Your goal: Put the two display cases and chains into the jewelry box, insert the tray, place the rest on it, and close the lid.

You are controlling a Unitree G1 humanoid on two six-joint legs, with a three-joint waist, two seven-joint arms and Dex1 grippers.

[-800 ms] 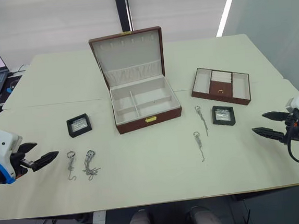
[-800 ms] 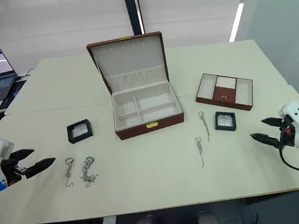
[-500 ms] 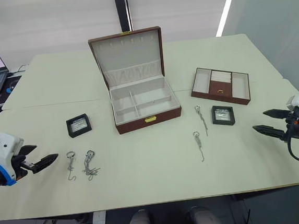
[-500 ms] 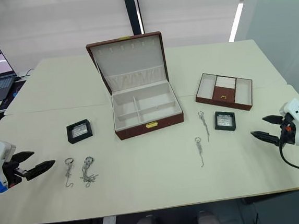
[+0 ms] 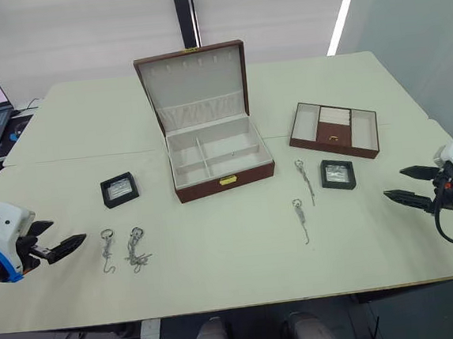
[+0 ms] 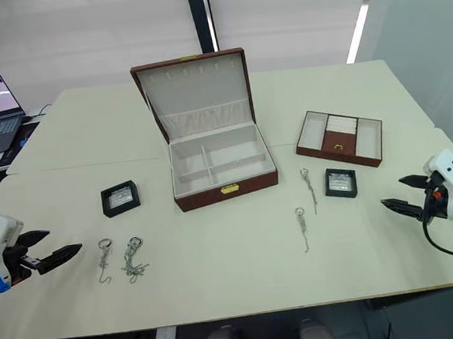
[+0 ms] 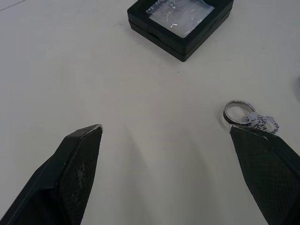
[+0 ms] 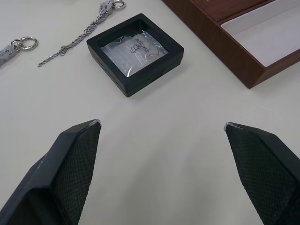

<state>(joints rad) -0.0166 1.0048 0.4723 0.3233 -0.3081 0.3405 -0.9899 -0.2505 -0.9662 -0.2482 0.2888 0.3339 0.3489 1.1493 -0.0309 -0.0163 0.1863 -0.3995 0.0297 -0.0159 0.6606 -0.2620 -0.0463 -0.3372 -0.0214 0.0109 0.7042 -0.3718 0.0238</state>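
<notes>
Jewelry box (image 5: 219,156) open mid-table. Left gripper (image 5: 65,246) spread wide, empty, near chains (image 5: 122,250). Right gripper (image 5: 406,185) spread wide, empty, near display case (image 5: 338,174).

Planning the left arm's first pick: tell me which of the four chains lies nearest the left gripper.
The outermost chain, closest to the left gripper. The tangled chain lies just beyond it; the other two lie right of the jewelry box.

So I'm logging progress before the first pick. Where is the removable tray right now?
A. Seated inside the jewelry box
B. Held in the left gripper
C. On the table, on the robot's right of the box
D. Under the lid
C: the tray sits on the table on the robot's right of the open jewelry box, whose compartments hold nothing.
</notes>
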